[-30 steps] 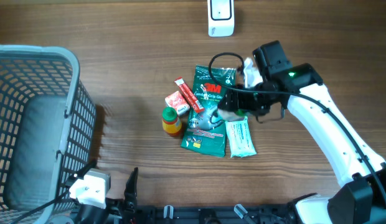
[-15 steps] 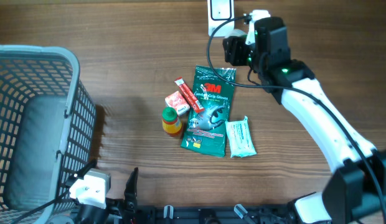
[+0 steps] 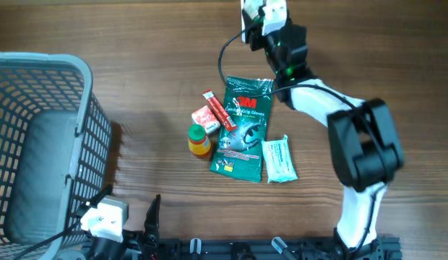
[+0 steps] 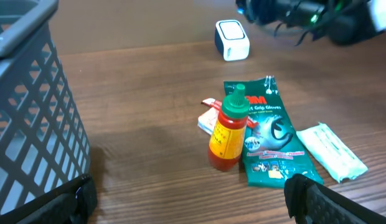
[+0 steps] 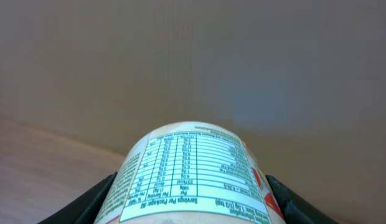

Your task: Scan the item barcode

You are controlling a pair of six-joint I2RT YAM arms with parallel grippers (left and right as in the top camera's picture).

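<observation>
While the right gripper (image 5: 193, 208) pinches a smooth round tub (image 5: 192, 174) by its sides, the tub's printed nutrition panel curves toward the wrist camera. Seen from overhead, the tub hangs at the far edge of the wooden table (image 3: 137, 58), covering part of the white rounded scanner (image 4: 232, 40). Mid-table lie a glossy green glove pouch (image 3: 242, 130), a pale crinkled wipes pack (image 3: 279, 160) and 1 green-capped bottle (image 3: 199, 141). A grey lattice basket (image 3: 36, 144) fills the left side. The left gripper (image 4: 196, 202) sits spread wide at the near edge, with bare wood between it and the pile.
</observation>
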